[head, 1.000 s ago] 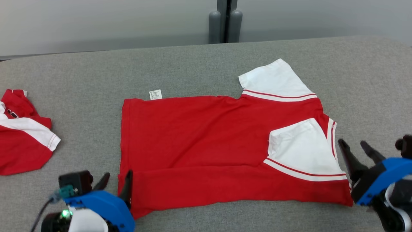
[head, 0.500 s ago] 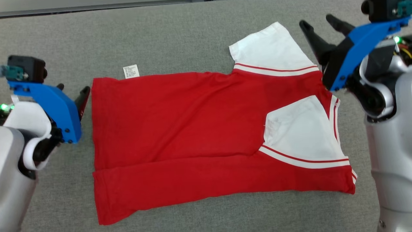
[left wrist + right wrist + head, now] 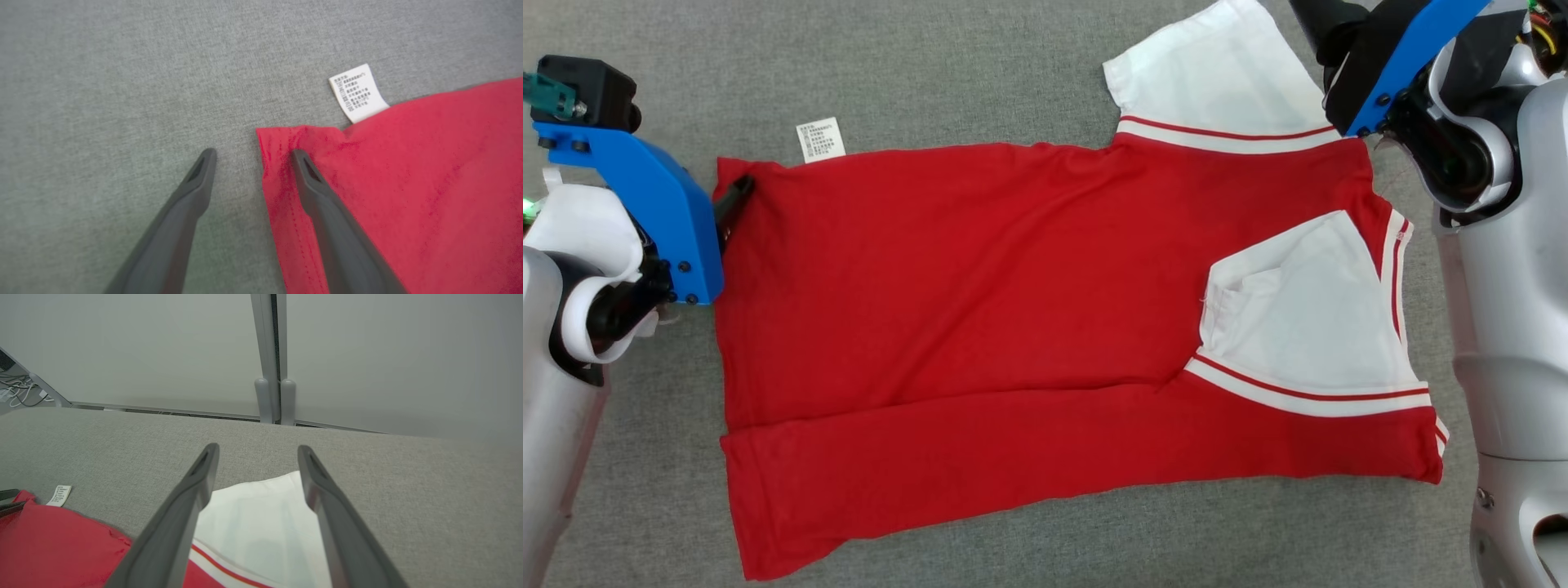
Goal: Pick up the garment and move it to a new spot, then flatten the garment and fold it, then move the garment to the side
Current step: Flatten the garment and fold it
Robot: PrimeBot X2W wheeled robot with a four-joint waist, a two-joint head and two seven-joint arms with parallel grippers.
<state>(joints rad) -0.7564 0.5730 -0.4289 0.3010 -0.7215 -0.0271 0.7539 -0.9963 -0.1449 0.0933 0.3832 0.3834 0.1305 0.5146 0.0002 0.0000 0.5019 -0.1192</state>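
Left wrist view: garment (image 3: 408, 196) hem lies between left gripper (image 3: 252, 152) fingers (image 3: 179, 212) (spread apart).

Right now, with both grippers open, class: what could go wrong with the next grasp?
1. The left gripper straddles only a corner of the shirt, beside the label; such a thin pinch may slip.
2. The right gripper points at the white sleeve, so it may lift the sleeve alone and skew the fold.

Red garment (image 3: 980, 327) (white sleeves, near edge folded over) lies flat on grey cloth.
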